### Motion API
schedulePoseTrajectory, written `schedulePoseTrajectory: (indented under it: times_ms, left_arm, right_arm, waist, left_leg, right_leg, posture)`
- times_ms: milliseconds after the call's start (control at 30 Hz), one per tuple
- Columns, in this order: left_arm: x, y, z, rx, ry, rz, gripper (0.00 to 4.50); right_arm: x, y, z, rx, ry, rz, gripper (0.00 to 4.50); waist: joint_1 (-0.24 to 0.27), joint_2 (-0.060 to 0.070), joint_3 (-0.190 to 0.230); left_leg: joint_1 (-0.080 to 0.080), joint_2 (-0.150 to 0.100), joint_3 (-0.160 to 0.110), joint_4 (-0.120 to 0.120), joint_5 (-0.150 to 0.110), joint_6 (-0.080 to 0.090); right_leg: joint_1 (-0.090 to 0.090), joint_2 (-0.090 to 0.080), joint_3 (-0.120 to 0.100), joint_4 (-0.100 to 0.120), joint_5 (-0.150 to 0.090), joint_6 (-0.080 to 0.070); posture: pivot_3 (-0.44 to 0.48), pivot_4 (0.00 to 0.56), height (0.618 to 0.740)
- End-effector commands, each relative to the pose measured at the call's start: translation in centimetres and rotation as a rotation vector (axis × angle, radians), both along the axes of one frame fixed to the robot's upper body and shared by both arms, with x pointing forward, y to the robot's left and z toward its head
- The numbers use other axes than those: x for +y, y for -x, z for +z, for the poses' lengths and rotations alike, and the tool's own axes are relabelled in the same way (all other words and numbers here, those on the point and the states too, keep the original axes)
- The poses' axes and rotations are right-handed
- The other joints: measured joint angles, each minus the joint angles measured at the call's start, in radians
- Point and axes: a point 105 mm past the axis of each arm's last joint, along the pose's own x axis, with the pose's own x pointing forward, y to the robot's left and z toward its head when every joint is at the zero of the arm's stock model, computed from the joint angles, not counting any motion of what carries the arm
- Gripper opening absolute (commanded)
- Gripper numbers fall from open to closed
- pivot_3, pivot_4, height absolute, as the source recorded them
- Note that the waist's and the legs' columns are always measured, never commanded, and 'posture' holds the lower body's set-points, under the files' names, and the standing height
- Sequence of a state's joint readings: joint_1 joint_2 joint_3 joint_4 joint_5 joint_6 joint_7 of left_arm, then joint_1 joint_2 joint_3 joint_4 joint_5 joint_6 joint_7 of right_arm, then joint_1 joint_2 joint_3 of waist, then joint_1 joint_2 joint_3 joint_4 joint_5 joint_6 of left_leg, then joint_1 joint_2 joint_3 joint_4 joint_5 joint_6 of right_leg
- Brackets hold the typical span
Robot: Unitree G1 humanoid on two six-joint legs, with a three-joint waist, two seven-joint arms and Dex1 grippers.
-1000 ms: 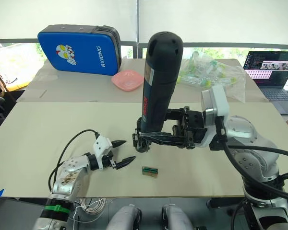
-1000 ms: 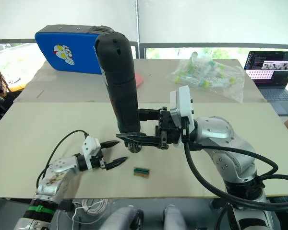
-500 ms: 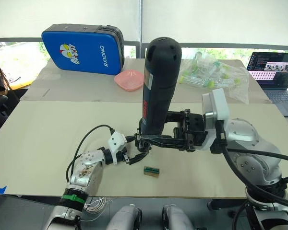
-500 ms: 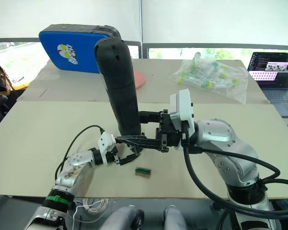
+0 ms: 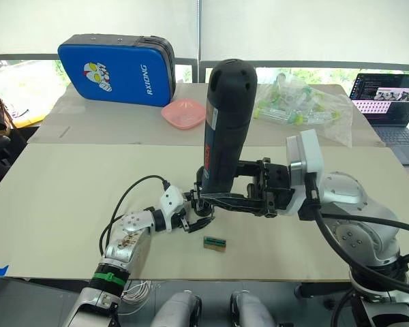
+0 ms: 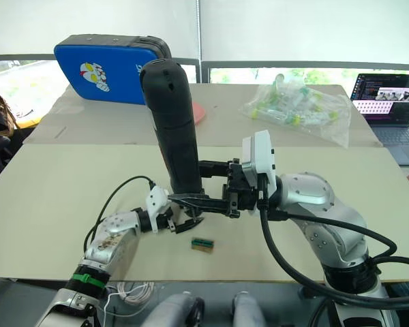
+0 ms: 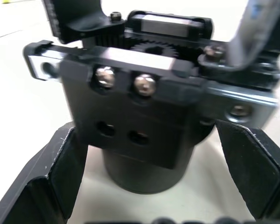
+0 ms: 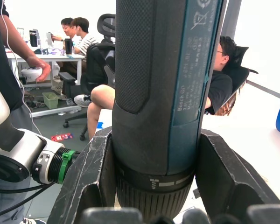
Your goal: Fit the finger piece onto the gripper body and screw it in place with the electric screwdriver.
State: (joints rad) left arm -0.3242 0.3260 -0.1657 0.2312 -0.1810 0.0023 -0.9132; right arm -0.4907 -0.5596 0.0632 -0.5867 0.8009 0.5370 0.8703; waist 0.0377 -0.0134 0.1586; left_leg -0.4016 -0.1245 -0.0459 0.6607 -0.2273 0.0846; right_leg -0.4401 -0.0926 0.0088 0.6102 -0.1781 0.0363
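Left wrist view: my left fingers (image 7: 60, 182) straddle gripper body (image 7: 140, 121), wide; right fingers (image 8: 91, 182) clamp electric screwdriver (image 8: 168, 84). Bit may slip beside the body.

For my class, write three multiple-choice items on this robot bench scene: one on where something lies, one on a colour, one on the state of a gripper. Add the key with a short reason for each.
1. Where is the small green chip?
A. on the pink dish
B. on the table in front of the two grippers
C. on the laptop

2. What colour is the padded case at the back?
A. blue
B. red
C. white

3. What is the right gripper doing?
A. hanging open over bare table
B. resting on the bag of parts
C. clamped on the upright electric screwdriver

Key: 1 B, the small green chip lies on the table. 2 A, the padded case is blue. 3 C, the right gripper fingers press both sides of the electric screwdriver.
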Motion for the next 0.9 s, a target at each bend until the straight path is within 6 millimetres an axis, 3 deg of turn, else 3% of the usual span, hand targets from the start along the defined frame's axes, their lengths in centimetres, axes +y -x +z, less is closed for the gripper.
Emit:
schedulePoseTrajectory:
  times_ms: [33,133,567,900]
  left_arm:
    - [0.1,-0.2,-0.4,0.024,-0.007,0.011,3.64]
    - [0.1,0.0,-0.6,0.025,-0.024,-0.021,2.31]
    - [0.6,-0.8,-0.2,-0.019,-0.120,-0.275,2.31]
    - [0.9,-0.9,-1.3,0.044,-0.107,-0.260,2.31]
  right_arm:
    - [-0.2,1.0,1.1,-0.067,-0.024,0.007,1.96]
    - [-0.3,1.0,1.1,-0.065,-0.023,0.006,1.96]
    - [-0.7,1.6,0.8,-0.023,-0.004,0.049,1.96]
    - [-0.7,1.5,1.0,-0.027,0.009,0.045,1.96]
  waist:
    - [0.000,0.000,0.000]
    - [0.000,0.000,0.000]
    - [0.000,0.000,0.000]
    - [-0.002,-0.001,0.000]
  left_leg:
    - [0.000,0.000,0.000,0.000,0.000,0.000]
    - [0.000,0.000,0.000,0.000,0.000,0.000]
    - [-0.001,0.000,0.000,0.001,0.000,0.000]
    - [-0.002,0.000,0.000,0.001,0.000,0.001]
  right_leg:
    - [0.000,0.000,0.000,0.000,0.000,0.000]
    - [0.000,0.000,0.000,0.000,0.000,0.000]
    - [-0.001,0.000,-0.002,-0.001,0.000,0.000]
    - [-0.001,0.000,-0.001,-0.001,0.000,0.000]
  posture:
    - [0.000,0.150,0.740]
    - [0.000,0.150,0.740]
    - [0.000,0.150,0.740]
    - [0.000,0.150,0.740]
